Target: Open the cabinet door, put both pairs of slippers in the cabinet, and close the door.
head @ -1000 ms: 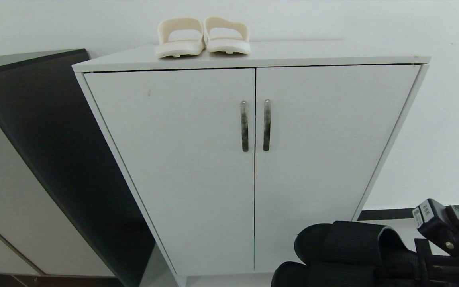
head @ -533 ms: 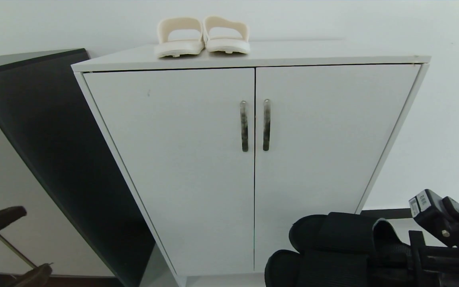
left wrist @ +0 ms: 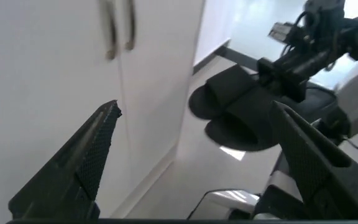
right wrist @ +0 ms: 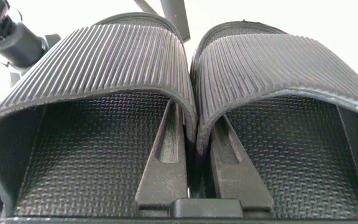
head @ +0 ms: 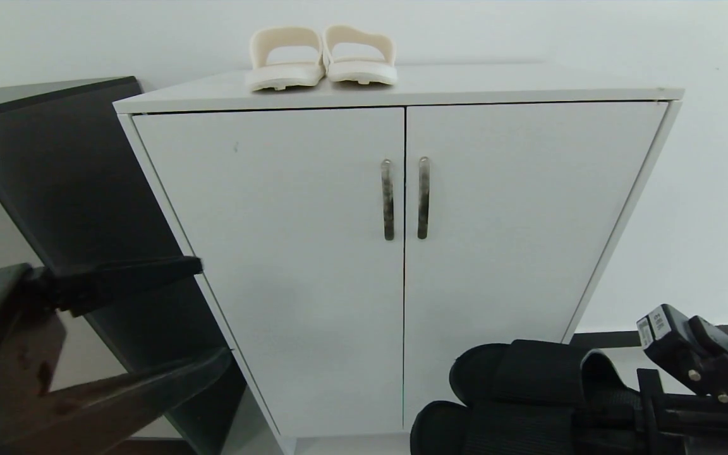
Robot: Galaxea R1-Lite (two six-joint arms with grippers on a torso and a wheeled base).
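Your right fingers point(right wrist: 163, 165) pinch the black slippers point(head: 528, 392) by their touching inner walls, low before the shut cabinet doors point(head: 275, 253), your left fingers point(head: 130, 275) are spread before the dark panel point(head: 73, 170) beside them, and the cream slippers point(head: 323, 57) sit well above both on the cabinet top point(head: 497, 85).

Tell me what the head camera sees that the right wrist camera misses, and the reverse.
Head view adds: the shut white cabinet, its two handles, the cream slippers on its top, and the open left gripper at the lower left. Right wrist view adds: the right gripper with its fingers inside the shoes, pinching their adjoining side walls together. Shared: the black slippers, held in the right gripper.
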